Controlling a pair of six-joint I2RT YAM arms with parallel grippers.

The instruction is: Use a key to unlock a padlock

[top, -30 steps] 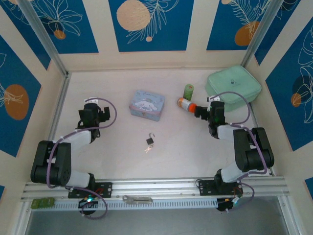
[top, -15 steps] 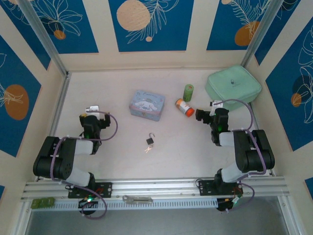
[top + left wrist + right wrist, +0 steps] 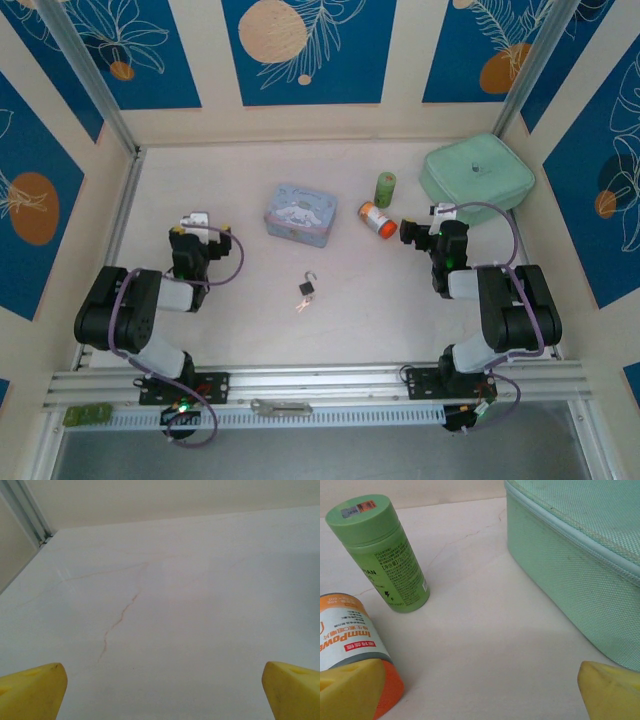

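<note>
Cream-white table (image 3: 250, 330), faintly cracked, is the largest item; we list all else as resting on it.

1. Mint-green fabric case (image 3: 478, 178), zipped, flat in the far right corner.
2. Two black-and-white arms, folded low at either side. The left gripper (image 3: 161, 687) points at bare table on the left side, its yellow fingers (image 3: 30, 690) spread wide with nothing between them. The right gripper (image 3: 480, 692) sits near the case, also spread wide and holding nothing.
3. Pale blue tin (image 3: 300, 214), lid printed with a cartoon figure, lying flat at the far centre.
4. Orange-capped bottle (image 3: 377, 219), lying on its side between the tin and the right gripper, with the cap towards the gripper. In the right wrist view one yellow finger overlaps the cap; we cannot tell whether they touch.
5. Green bottle (image 3: 386, 189), upright, just beyond the orange-capped one and near the case.
6. Flat grey metal bar (image 3: 281, 407), lying on the rail at the near edge.
7. Padlock (image 3: 307, 287), dark body with a thin silver shackle, mid-table on the near side of the tin, well apart from both grippers.
8. Key (image 3: 302, 305), a tiny bunch, just beside the near side of the padlock; we cannot tell whether it is inserted.
</note>
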